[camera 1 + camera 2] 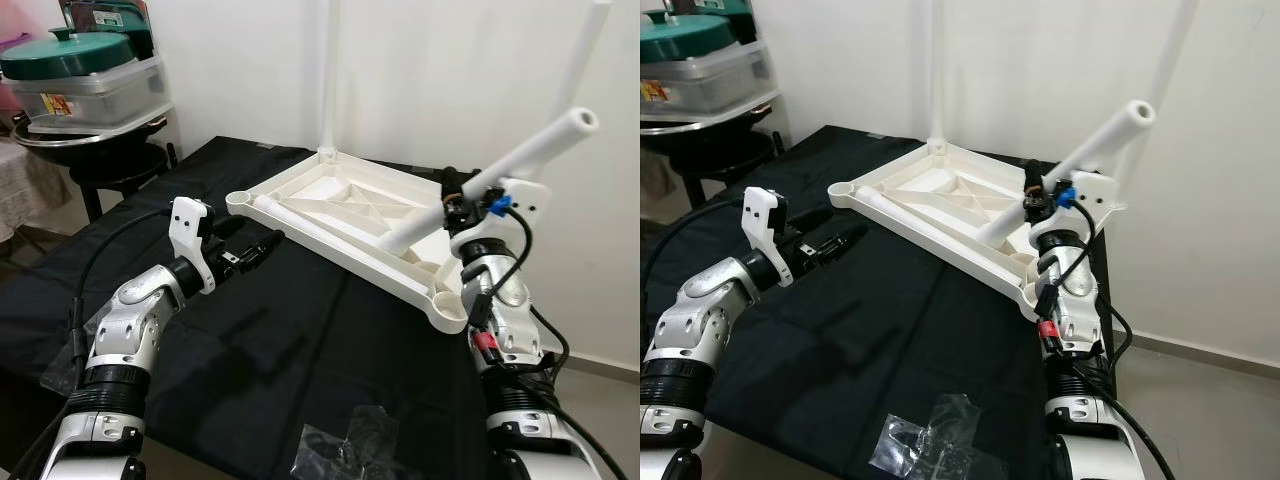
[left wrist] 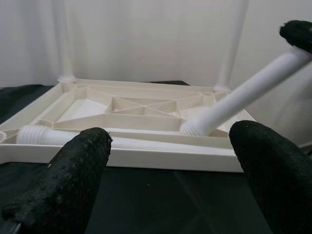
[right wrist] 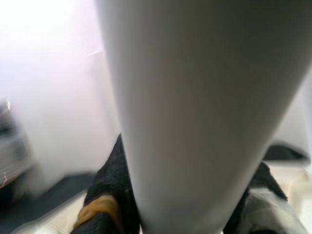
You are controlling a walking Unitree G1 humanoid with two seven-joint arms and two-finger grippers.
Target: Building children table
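- Tabletop lies upside down on black cloth, at about 1 o'clock from the robot.
- Two legs already upright at far corners: one at 12 o'clock, one at 2 o'clock.
- Right gripper clamped on third leg, tilted, lower end in the frame near the right-near socket; not seated, I judge.
- Fourth leg lies loose in the tabletop; near-left socket empty.
- Left gripper fingers apart, holding nothing, near that socket.
- Roughly halfway.
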